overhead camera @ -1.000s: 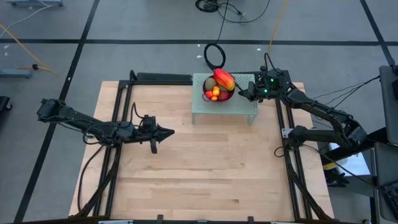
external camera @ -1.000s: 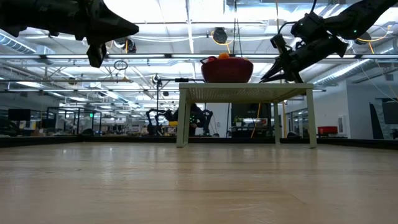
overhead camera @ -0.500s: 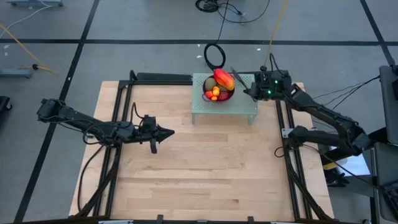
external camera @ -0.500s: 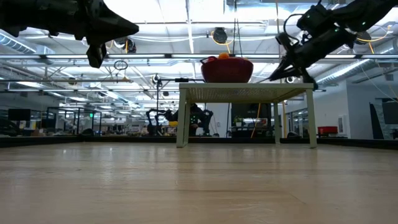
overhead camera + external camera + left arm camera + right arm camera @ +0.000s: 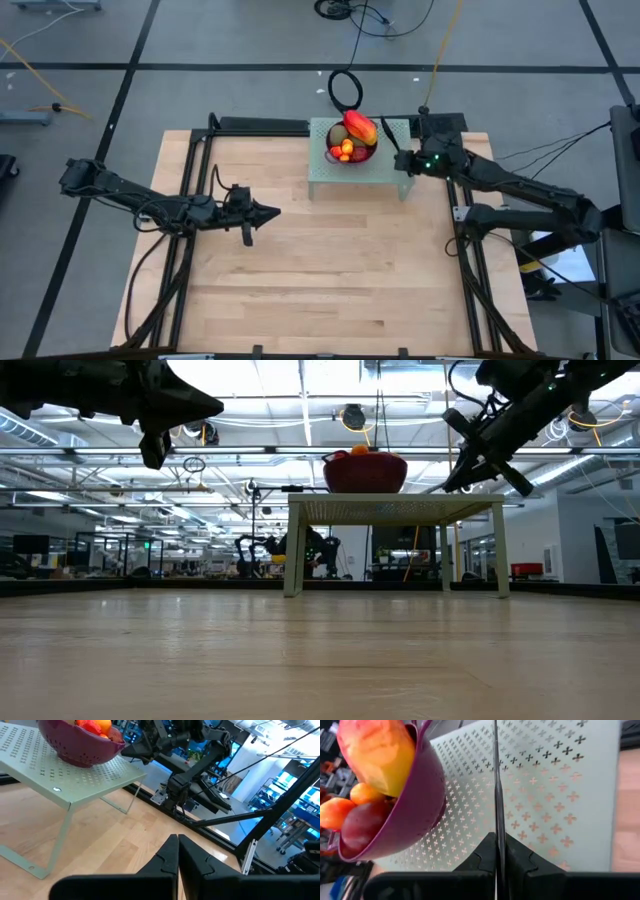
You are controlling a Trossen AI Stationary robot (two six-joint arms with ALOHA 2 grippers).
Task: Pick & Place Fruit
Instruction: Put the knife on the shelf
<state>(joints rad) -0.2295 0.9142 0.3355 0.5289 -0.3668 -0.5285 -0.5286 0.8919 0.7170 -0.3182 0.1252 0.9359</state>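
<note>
bowl: purple | mango: red-yellow | stand: pale green, cross-perforated | table: light wood

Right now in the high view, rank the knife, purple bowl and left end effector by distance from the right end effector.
1. Knife, gripped by the right end effector over the stand.
2. Purple bowl, on the stand.
3. Left end effector, far across the table.

A pale wooden plank tabletop framed by black metal rails stands on a grey floor crossed by dark tape lines, with black cable coils and a yellow cord lying on it. On the tabletop stands a small pale green perforated metal stand with thin legs. Beyond, a large open hall shows bright ceiling strip lights, overhead pipes, glass partitions and distant workstations.
</note>
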